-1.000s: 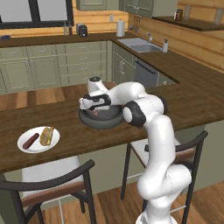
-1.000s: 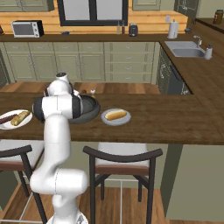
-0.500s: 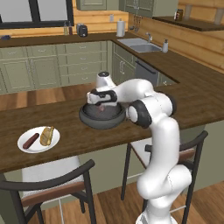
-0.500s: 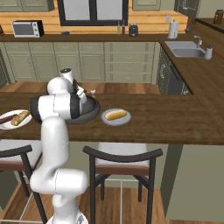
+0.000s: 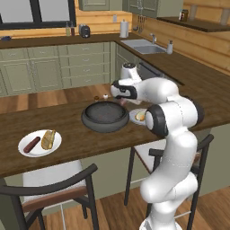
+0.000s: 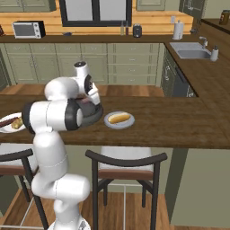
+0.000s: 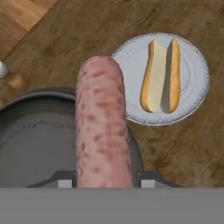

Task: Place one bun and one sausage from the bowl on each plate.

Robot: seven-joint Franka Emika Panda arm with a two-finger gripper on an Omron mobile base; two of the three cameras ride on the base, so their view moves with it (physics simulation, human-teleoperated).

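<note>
Your hand (image 7: 104, 181) is grasping a sausage (image 7: 103, 124): in the hand view the pink, mottled sausage is standing out from between the two dark finger tips (image 7: 64, 178) and running up the middle of the picture. It is hanging above the right rim of the bowl (image 7: 30, 148), with its far end reaching toward the near plate (image 7: 192, 78). That white plate is sitting on the wooden desk (image 7: 87, 30) just beside the bowl, and a split bun (image 7: 161, 75) is lying on it, cut side up. The sausage is not touching the bun or the plate.

In the left base view you are looking at the dark grey bowl (image 5: 105, 116) sitting in the middle of the desk (image 5: 67, 121), and its inside is looking bare from this side. The hand (image 5: 122, 101) is hovering at the bowl's right edge, between the bowl and the plate with the bun (image 5: 139, 116), which the arm is partly covering. Well apart on the left, a second white plate (image 5: 39, 143) is carrying a dark sausage (image 5: 31, 143) and a bun (image 5: 48, 139) side by side.

In the right base view the bun (image 6: 118, 118) on its plate (image 6: 119, 121) is lying just right of the bowl (image 6: 93, 112), and the other plate (image 6: 9, 123) is peeking out at the left behind the arm.
</note>
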